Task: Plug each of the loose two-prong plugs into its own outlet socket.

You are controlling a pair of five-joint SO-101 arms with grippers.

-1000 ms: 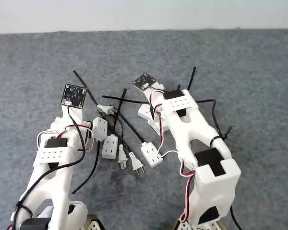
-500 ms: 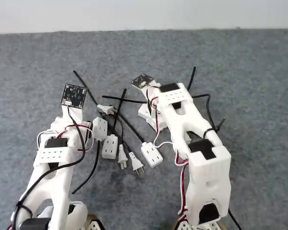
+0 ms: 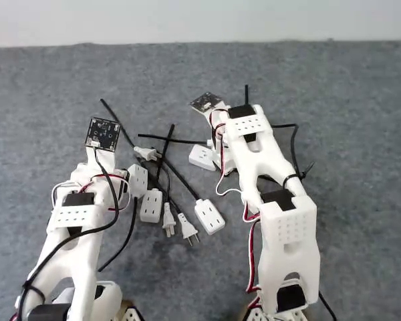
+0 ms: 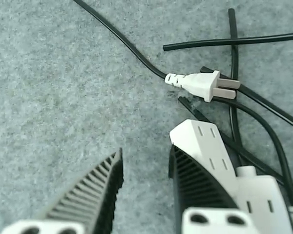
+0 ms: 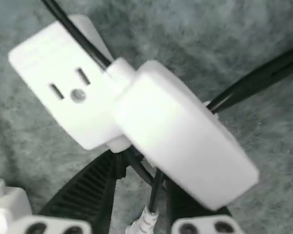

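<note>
Plugs, high view: far plug (image 3: pixel 146 153) flat on carpet (image 3: pixel 334 100), prongs twd R arm (image 3: pixel 267 180). Near plug pair (image 3: pixel 168 221) side by side, prongs twd arm bases. All three loose, none seated in a socket.
Sockets, high view: four white blocks. Block 1 (image 3: pixel 138 179) just beside front end of L arm (image 3: pixel 73 221). Block 2 (image 3: pixel 152 204) right next to block 1, on its base side. Block 3 (image 3: pixel 210 215) btwn the arms. Block 4 (image 3: pixel 202 156) against front end of R arm.
Cords, high view: black cords (image 3: pixel 167 144) crossing among plugs and blocks.
L gripper (image 4: pixel 145 153), left wrist view: fingers spread apart, carpet btwn them. One finger (image 4: pixel 195 180) alongside block 1; touching or not, can't tell.
Far plug, left wrist view: beyond fingertips, apart from them, black cord running off its tail.
R gripper (image 5: pixel 142 173), right wrist view: grip state can't tell, front hidden by white rounded housing (image 5: pixel 185 146).
Block 4, right wrist view: slotted face showing, black cord across it, housing overlapping one end.
</note>
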